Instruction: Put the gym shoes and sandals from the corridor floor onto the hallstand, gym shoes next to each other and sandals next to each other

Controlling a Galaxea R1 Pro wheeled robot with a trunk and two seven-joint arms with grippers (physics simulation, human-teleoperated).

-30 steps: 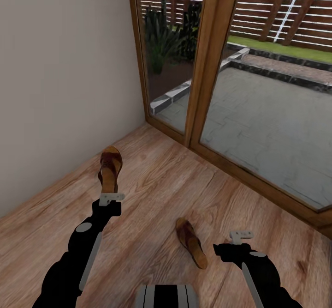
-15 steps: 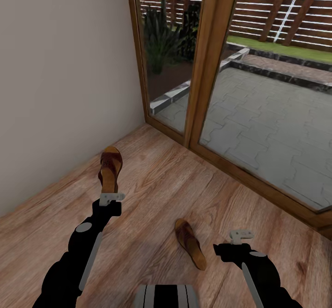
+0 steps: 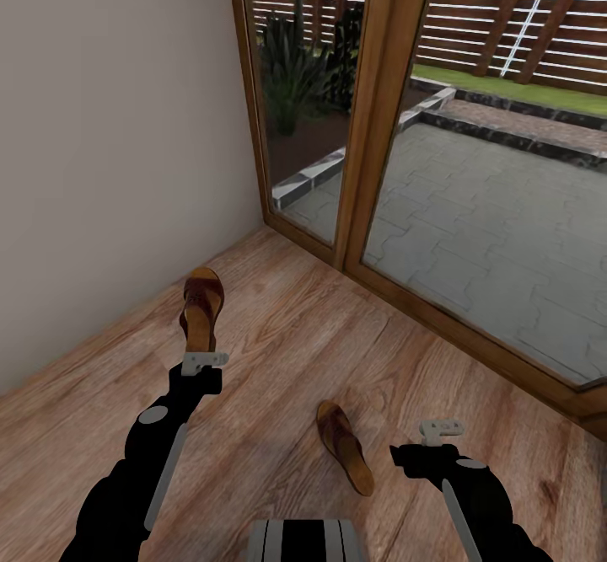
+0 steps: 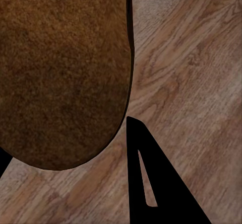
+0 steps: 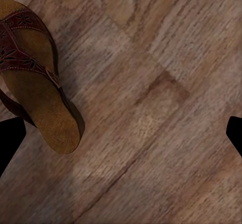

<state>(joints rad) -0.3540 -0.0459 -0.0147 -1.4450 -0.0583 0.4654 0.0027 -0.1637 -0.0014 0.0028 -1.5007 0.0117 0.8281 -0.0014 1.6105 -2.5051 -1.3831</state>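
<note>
Over one second the head view has slid slightly — the wooden door frame (image 3: 367,115) and the nearer dark brown open sandal with the tan insole (image 3: 344,446) sit a touch further toward nine o'clock than they did, while both black arms keep the same spots in the picture, so the camera and base have crept, not that shoe. The farther brown sandal (image 3: 201,309) is held above the warm brown wood-plank corridor floor (image 3: 278,351) at about eleven o'clock from the robot, near the pale wall (image 3: 110,141), its heel just at the tip of the left gripper (image 3: 204,361). In the left wrist view the tan heel (image 4: 60,73) looms between two black fingers (image 4: 151,183), which clasp it — held, not released. The right gripper (image 3: 441,430) hovers at about three o'clock of the nearer sandal, just beside it; in the right wrist view that sandal (image 5: 38,78) lies off to one side with both dark fingertips (image 5: 10,138) spread wide over bare planks, holding nothing. Judged from this, the robot is still settling its stance for a two-handed pick-up; only the nearer sandal remains on the floor, and the right arm looks to need a sideways correction.
</note>
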